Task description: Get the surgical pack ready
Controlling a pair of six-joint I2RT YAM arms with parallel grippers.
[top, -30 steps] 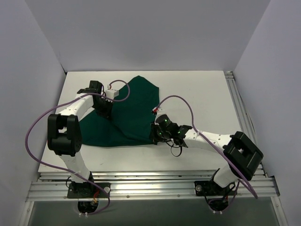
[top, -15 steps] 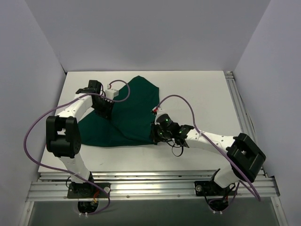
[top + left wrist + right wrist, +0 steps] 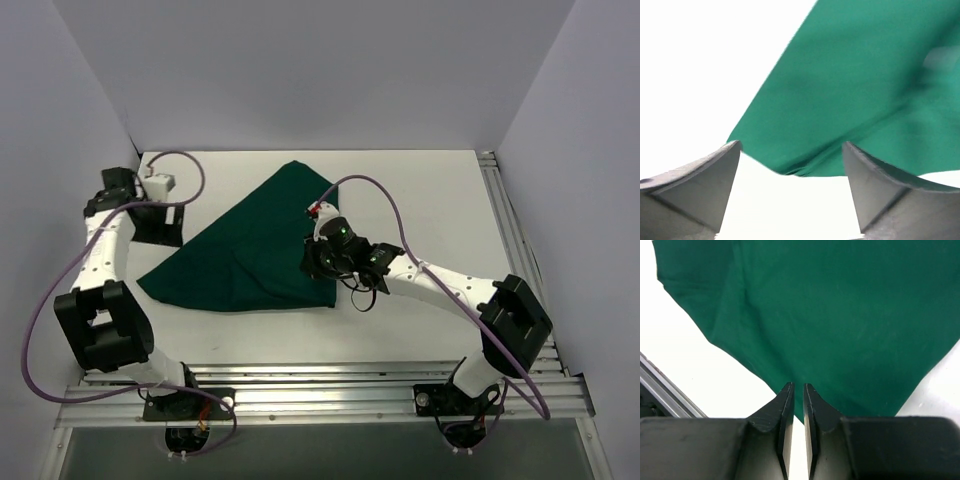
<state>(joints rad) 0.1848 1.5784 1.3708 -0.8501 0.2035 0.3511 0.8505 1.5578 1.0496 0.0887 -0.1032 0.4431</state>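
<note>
The dark green cloth drape of the surgical pack lies folded in a rough triangle on the white table. My left gripper hangs at the table's far left, off the drape, jaws wide open and empty. In the left wrist view the drape's left corner lies just beyond the gap of the left gripper. My right gripper hovers over the drape's near right corner. In the right wrist view its jaws stand a narrow slit apart with nothing between them, above the drape.
Metal rails run along the table's near edge and right side. White walls close in the left, back and right. Purple cables loop over both arms. Bare white table lies right of the drape.
My left gripper opened, let go of the drape and swung left to the table's edge. The right gripper shifted up and left, and its jaws parted slightly. The drape now lies flatter.
</note>
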